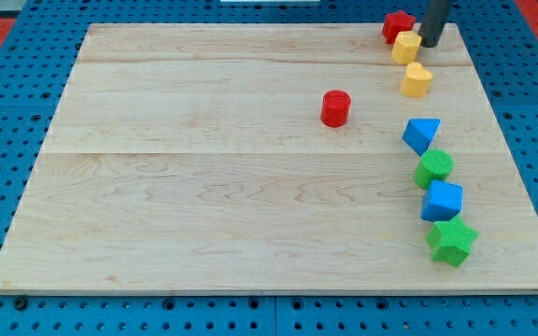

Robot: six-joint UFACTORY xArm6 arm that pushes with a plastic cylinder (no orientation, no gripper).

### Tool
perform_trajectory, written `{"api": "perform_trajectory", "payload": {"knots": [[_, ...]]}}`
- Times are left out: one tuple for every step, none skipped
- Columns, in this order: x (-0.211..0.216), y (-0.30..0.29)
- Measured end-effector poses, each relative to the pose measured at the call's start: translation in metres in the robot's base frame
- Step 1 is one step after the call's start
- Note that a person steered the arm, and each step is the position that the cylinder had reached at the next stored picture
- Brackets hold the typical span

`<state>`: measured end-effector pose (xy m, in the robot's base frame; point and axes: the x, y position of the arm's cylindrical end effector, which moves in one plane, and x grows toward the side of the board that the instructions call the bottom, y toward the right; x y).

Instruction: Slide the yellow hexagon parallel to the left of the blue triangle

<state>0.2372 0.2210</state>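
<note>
The yellow hexagon [405, 47] lies near the view's top right on the wooden board [204, 187], touching a red block [398, 25] above it. My tip [431, 44] stands just right of the yellow hexagon, touching or nearly touching it. The blue triangle [422, 134] lies lower down on the right side, well below the hexagon. A yellow heart-shaped block [417, 80] lies between the hexagon and the blue triangle.
A red cylinder [335, 107] stands left of the blue triangle. Below the triangle run a green round block [434, 168], a blue cube [442, 201] and a green star [452, 241] along the right edge.
</note>
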Motion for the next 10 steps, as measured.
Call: {"api": "perform_trajectory", "payload": {"knots": [[0.042,-0.051],[0.058,-0.112],[0.036,-0.090],[0.034,-0.157],[0.047,-0.254],[0.048,-0.282],[0.085,-0.326],[0.130,-0.358],[0.175,-0.358],[0.182,-0.352]]}}
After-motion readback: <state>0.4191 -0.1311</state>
